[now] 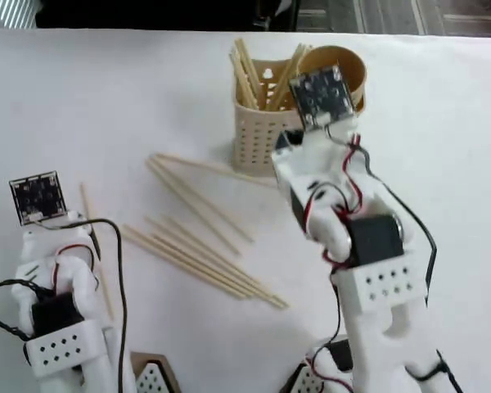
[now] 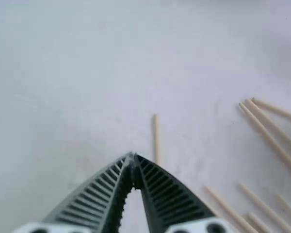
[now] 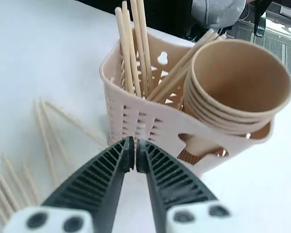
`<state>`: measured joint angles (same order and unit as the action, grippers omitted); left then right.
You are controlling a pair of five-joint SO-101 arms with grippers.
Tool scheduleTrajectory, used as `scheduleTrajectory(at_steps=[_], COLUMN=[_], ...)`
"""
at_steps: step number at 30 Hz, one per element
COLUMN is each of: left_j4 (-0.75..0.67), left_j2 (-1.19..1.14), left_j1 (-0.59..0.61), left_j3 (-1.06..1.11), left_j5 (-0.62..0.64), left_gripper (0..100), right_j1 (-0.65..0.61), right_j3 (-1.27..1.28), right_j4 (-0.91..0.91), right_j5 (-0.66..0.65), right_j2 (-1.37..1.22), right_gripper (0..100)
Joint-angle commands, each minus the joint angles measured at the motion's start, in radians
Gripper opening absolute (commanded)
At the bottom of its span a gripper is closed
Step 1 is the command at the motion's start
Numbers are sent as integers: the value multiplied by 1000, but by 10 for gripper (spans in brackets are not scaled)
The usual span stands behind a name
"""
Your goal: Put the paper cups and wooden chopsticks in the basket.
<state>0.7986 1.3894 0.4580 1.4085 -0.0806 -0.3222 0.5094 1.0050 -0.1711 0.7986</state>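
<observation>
In the beige slotted plastic basket (image 3: 136, 116) stand one brown paper-cup stack (image 3: 242, 77) and about six wooden chopsticks (image 3: 128, 48); left pincer (image 2: 134, 156) and right pincer (image 3: 135, 143) are closed, empty.

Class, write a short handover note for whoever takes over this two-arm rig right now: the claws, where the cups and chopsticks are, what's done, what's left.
Left claw: shut, empty, low over the table beside a lone chopstick.
Right claw: shut, empty, close in front of the basket.
Done: the stacked cups and several chopsticks stand in the basket.
Left: the loose chopsticks lying on the table, the lone one included, still need to go in.
</observation>
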Motion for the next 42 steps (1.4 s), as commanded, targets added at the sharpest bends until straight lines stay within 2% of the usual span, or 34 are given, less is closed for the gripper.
scheduleTrajectory(at_steps=[1,5,10,13,16,19,23,27,29,33,42], left_j4=[-17,44,169,216,295,362,448,505,506,465,215], left_j2=[19,18,13,12,-25,-154,-423,-665,-769,-955,-1317], left_j1=[7,8,4,7,4,4,4,10,10,10,8], left_j3=[-14,-74,-193,-264,-344,-450,-595,-698,-730,-776,-787], left_j5=[-5,-8,-91,-120,-149,-183,-232,-233,-236,-241,-241], left_gripper=[24,26,26,27,27,27,32,152,183,161,159], right_j1=[8,12,12,28,58,84,82,87,88,88,82], right_j3=[127,290,431,528,644,721,741,743,743,743,743], right_j4=[4,-4,-16,-97,-220,-305,-323,-325,-325,-326,-326], right_j5=[5,5,5,11,103,115,123,121,118,117,115], right_j2=[122,185,200,202,202,202,202,200,200,200,200], right_gripper=[18,18,18,18,18,17,17,17,17,17,17])
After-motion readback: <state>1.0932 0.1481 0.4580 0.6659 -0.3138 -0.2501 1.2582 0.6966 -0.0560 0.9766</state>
